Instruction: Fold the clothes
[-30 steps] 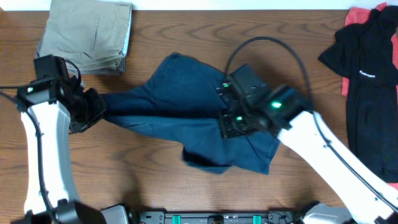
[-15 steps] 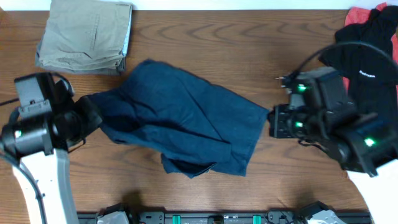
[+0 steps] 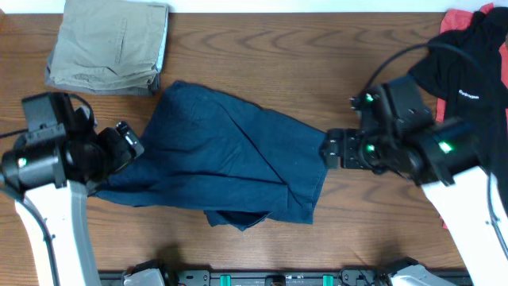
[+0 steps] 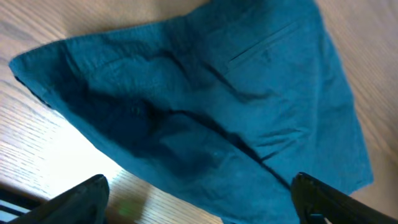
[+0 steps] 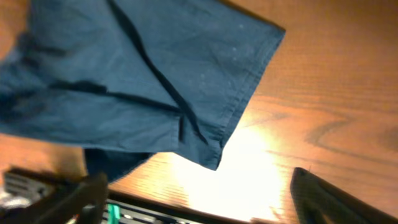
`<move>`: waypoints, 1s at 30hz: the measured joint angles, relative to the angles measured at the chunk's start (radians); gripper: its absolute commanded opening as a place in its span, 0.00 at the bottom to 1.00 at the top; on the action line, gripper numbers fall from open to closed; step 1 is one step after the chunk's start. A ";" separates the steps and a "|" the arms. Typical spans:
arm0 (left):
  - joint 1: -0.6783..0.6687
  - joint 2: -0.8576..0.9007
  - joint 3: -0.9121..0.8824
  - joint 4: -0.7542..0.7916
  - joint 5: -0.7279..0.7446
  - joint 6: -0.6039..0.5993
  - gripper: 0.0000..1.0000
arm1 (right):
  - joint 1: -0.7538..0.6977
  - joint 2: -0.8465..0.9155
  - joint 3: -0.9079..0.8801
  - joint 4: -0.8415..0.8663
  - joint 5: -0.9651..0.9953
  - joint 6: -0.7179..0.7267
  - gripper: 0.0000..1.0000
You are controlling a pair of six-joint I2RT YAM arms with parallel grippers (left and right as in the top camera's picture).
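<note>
The clothes [image 3: 230, 151], one dark navy garment, lie spread and creased across the middle of the wooden table [image 3: 317, 56], with a bunched fold at the near edge. My left gripper [image 3: 131, 147] stands open at the garment's left end, and in the left wrist view the navy cloth [image 4: 205, 93] fills the space ahead of the left gripper [image 4: 202, 208]. My right gripper [image 3: 329, 149] is open at the garment's right edge. In the right wrist view a hemmed corner of the clothes [image 5: 155, 81] lies ahead of the right gripper [image 5: 205, 208], with bare wood between its fingers. Neither gripper holds anything.
Folded khaki trousers [image 3: 107, 44] sit at the back left. A black T-shirt [image 3: 468, 87] with white lettering lies at the right edge over a red cloth [image 3: 460, 20]. A black rail [image 3: 278, 278] runs along the table's front edge.
Both grippers have opened and let go of the garment, which has settled flatter on the table. The right arm has moved right; the left gripper has shifted slightly right.
</note>
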 measured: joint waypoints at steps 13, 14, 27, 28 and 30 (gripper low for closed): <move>0.000 0.360 0.002 0.193 0.002 0.055 0.96 | 0.019 0.220 -0.003 0.092 -0.001 0.000 0.99; 0.000 0.385 0.002 0.220 0.003 0.059 0.96 | 0.019 0.229 -0.003 0.102 -0.001 0.000 0.99; -0.072 0.612 0.002 0.566 0.035 0.206 0.95 | 0.019 0.360 -0.003 0.130 -0.001 0.000 0.99; -0.089 0.627 0.002 0.584 0.036 0.220 0.95 | 0.019 0.371 -0.003 0.132 -0.001 0.000 0.99; -0.122 0.657 0.002 0.628 0.031 0.244 0.95 | 0.019 0.394 -0.003 0.137 -0.001 0.000 0.99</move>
